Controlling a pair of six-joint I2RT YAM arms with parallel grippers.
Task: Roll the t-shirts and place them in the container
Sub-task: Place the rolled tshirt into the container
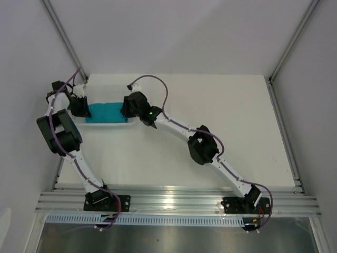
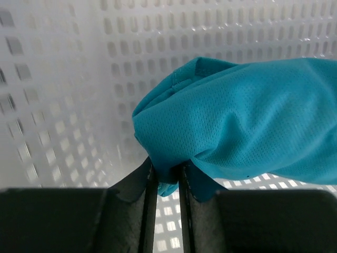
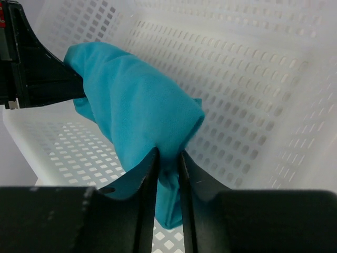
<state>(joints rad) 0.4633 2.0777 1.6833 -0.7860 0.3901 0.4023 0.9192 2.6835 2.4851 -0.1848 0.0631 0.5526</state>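
- Top view: we see the t-shirt [image 1: 105, 112], rolled, lying inside the basket [image 1: 105, 125], with the left gripper [image 1: 83, 108] and the right gripper [image 1: 126, 108] at its ends.
- Left wrist: the left gripper [image 2: 166, 171] pinches a fold beside the basket wall. Once it is released, we judge the roll may spring loose.
- Right wrist: the right gripper [image 3: 168, 155] pinches hanging cloth above the basket floor. If that cloth snags, a retreat could drag the roll out of the basket.

"Where is the t-shirt [image 1: 108, 112]?"
"In the white mesh basket [image 1: 105, 90], at the far left corner of the bench [image 1: 210, 105]."
"And its shape?"
"Plain teal, rolled into a thick bundle that stretches left to right along the basket. A loose flap hangs under its right end."
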